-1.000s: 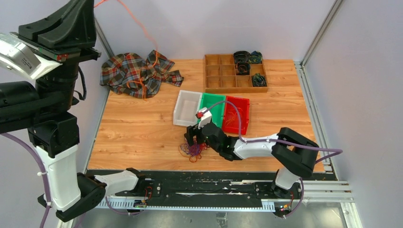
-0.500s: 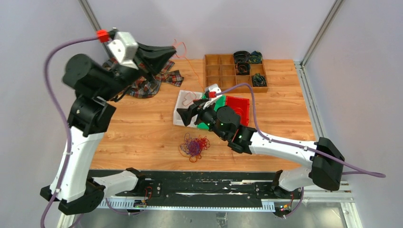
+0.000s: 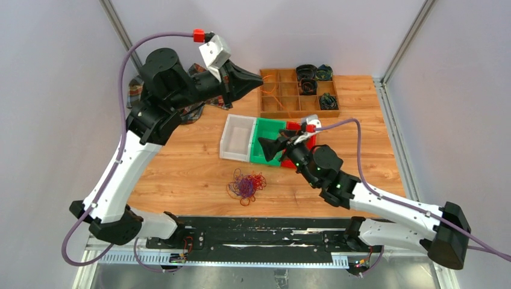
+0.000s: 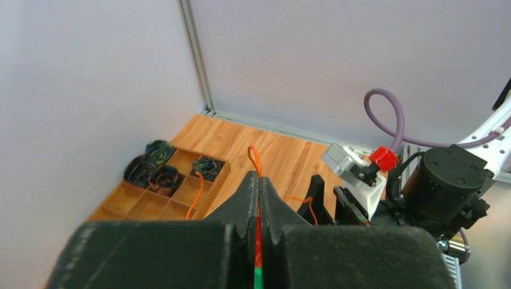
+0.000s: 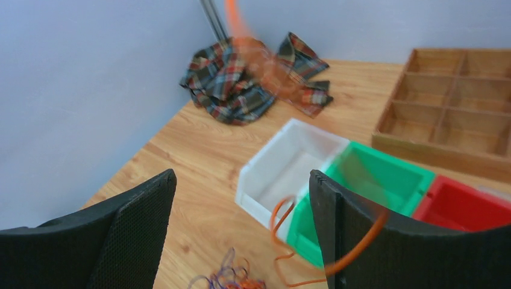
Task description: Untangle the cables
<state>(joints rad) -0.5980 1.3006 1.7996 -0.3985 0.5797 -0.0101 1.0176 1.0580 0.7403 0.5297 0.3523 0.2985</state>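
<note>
My left gripper (image 3: pixel 259 82) is raised near the left edge of the wooden tray (image 3: pixel 283 107), shut on a thin orange cable (image 4: pixel 255 159). The cable sticks up from the closed fingertips (image 4: pixel 259 180), and another stretch hangs down over the tray. My right gripper (image 3: pixel 264 148) is open above the green bin (image 3: pixel 269 127). In the right wrist view the orange cable (image 5: pixel 281 220) is blurred. It comes down from the top and loops across my right finger (image 5: pixel 385 241). A tangle of purple, red and orange cables (image 3: pixel 245 185) lies on the table in front of the bins, clear of both grippers.
White bin (image 3: pixel 236 137), green bin and red bin (image 3: pixel 308 130) stand side by side mid-table. The wooden tray holds coiled dark cables (image 3: pixel 308 79) in its far-right cells. A plaid cloth (image 5: pixel 241 84) lies at the back left. Walls close off the left and back.
My left arm swung right from the back left to near the wooden tray, carrying the orange cable. My right gripper drew back right from the white bin to the green one. The tangle stayed put.
</note>
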